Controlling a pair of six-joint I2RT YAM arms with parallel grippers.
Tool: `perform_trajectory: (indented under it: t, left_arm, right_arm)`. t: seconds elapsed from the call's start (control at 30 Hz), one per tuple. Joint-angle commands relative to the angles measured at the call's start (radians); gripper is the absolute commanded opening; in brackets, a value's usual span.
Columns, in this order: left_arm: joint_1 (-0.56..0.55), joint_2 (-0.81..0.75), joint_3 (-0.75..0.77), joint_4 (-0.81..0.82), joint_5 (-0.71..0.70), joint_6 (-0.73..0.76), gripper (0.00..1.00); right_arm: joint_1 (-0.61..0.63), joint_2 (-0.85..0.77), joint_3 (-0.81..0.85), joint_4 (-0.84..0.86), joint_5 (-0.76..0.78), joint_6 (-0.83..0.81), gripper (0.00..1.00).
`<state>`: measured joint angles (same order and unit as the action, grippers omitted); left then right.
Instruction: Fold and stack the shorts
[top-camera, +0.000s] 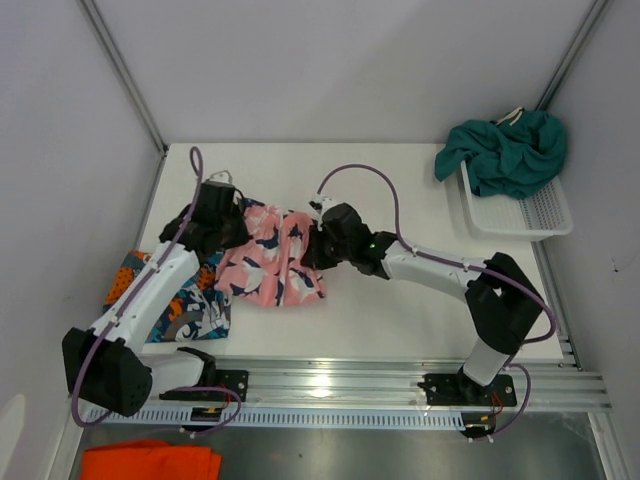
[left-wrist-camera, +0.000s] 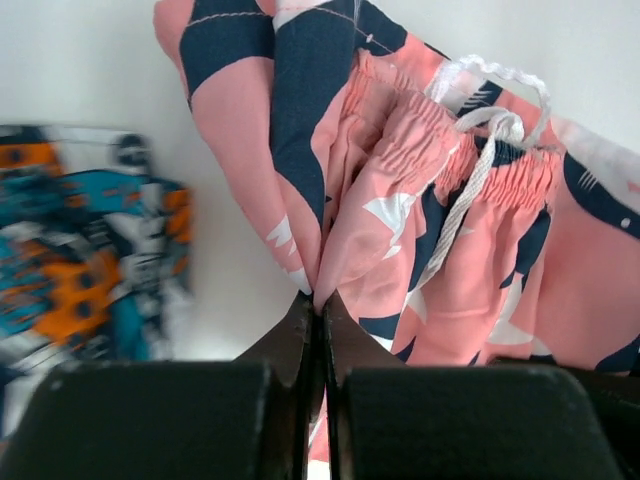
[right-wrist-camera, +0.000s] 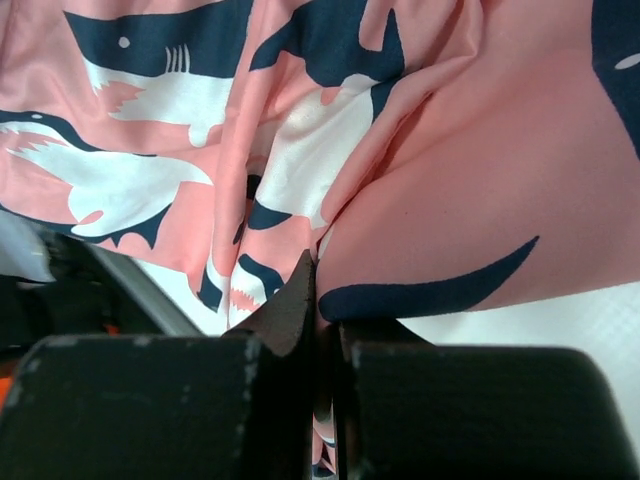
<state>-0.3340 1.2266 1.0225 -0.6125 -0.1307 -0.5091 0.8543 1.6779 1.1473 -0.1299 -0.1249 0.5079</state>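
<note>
Black left gripper (left-wrist-camera: 320, 302) and right gripper (right-wrist-camera: 318, 262): each clamped tight on pink shark shorts (top-camera: 272, 268), held up above white table (top-camera: 400, 315). Beside them, leftward: graphic-print shorts (top-camera: 195, 312). Well apart, rightward: teal shorts (top-camera: 510, 152) heaped on mesh basket (top-camera: 525, 218).

The white-and-black left arm (top-camera: 150, 290) leans forward and the right arm (top-camera: 440, 268) stretches low toward it, the black two-finger left gripper (left-wrist-camera: 320, 300) and right gripper (right-wrist-camera: 318, 262) each clamped tight on a fold of the pink shark-print shorts (top-camera: 270, 265).
</note>
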Motion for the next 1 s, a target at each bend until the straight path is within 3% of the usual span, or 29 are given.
perform_trajectory:
  t: [0.0,0.23,0.37,0.57,0.7,0.97]
  left_arm:
    - [0.088,-0.077,0.1,-0.226,-0.078,0.043,0.0]
    - [0.26,-0.222,0.122,-0.374,-0.127,0.063,0.0]
    - [0.471,-0.254,0.133,-0.401,-0.116,0.118,0.0]
    - [0.662,-0.294,0.175,-0.409,-0.122,0.165,0.0]
    - [0.746,-0.271,0.174,-0.406,-0.133,0.199,0.0]
    - [0.8,-0.168,0.136,-0.336,-0.15,0.172,0.0]
  right_arm:
    - [0.058,0.065,0.098,0.117,-0.033,0.055,0.0]
    - [0.135,0.232,0.206,0.361,-0.145,0.153,0.0]
    - [0.196,0.31,0.272,0.453,-0.147,0.178,0.0]
    - [0.256,0.456,0.426,0.571,-0.154,0.262,0.0]
    - [0.302,0.563,0.506,0.637,-0.125,0.327,0.0]
    - [0.371,0.621,0.522,0.701,0.076,0.313,0.0]
